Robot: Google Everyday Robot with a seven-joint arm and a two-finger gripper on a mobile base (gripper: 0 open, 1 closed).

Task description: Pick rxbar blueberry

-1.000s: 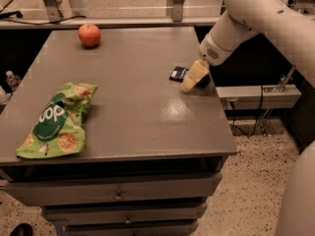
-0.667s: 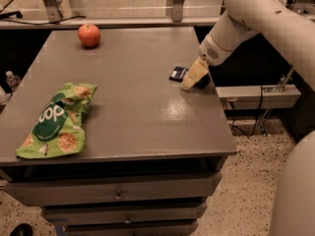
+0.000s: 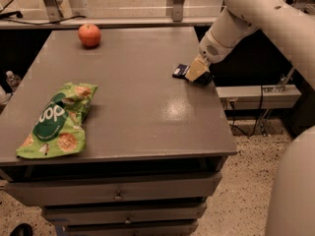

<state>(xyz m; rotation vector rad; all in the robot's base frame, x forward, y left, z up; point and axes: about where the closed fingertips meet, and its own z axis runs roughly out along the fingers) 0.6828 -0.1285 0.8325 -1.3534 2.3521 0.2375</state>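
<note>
One gripper (image 3: 197,73) at rxbar blueberry (image 3: 180,71), grip cannot be told; green bag (image 3: 55,121) lettered perhaps "op"

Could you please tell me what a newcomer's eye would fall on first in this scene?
The large white robot arm reaching in from the right stands out first, its gripper down at the small dark navy-blue rxbar blueberry wrapper near the grey table's right edge. Next come the crumpled bright green chip bag at the front left and the red-orange apple towards the back left.
</note>
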